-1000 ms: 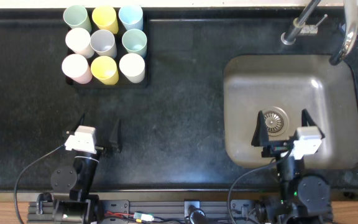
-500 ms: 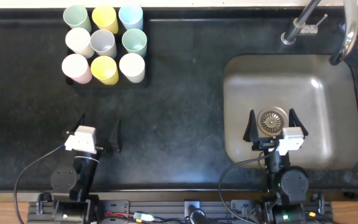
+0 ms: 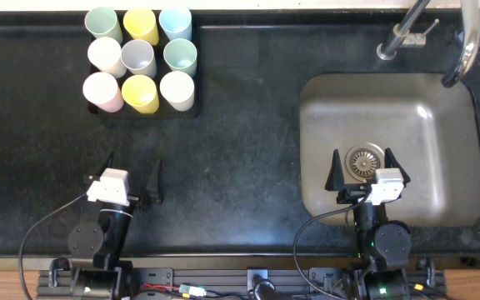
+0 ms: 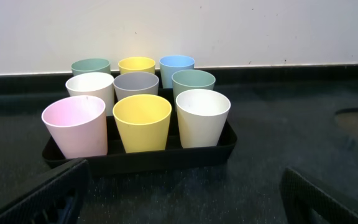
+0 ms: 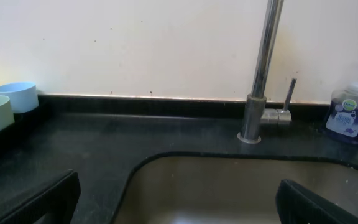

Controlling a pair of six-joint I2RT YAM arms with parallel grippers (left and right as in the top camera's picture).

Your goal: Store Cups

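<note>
Left to right. Nine cups (image 3: 138, 58) are sitting upright, three by three, in the black tray (image 3: 150, 115) at the back left of the counter (image 3: 240, 133). Every slot is being taken up and no cup is being left loose on the counter.

Storing is being judged as done, so the step in hand is parking the arms. To do it well:
- Both arms are best parked low and back near their bases, well apart from the tray.
- No sweep toward the cup rims is being advised. The pink front cup (image 4: 76, 127) looks slightly tilted and could be tipped by a nudge.

Left gripper (image 3: 132, 164): fingers are being held spread wide, nothing gripped, nothing touched. It is hovering over bare counter, well short of the tray and pointed at it.

Right gripper (image 3: 362, 158): likewise spread wide and empty. It is hanging over the sink (image 3: 323, 96) basin, with no contact being seen. The faucet (image 5: 263, 74) is standing well beyond it.
</note>
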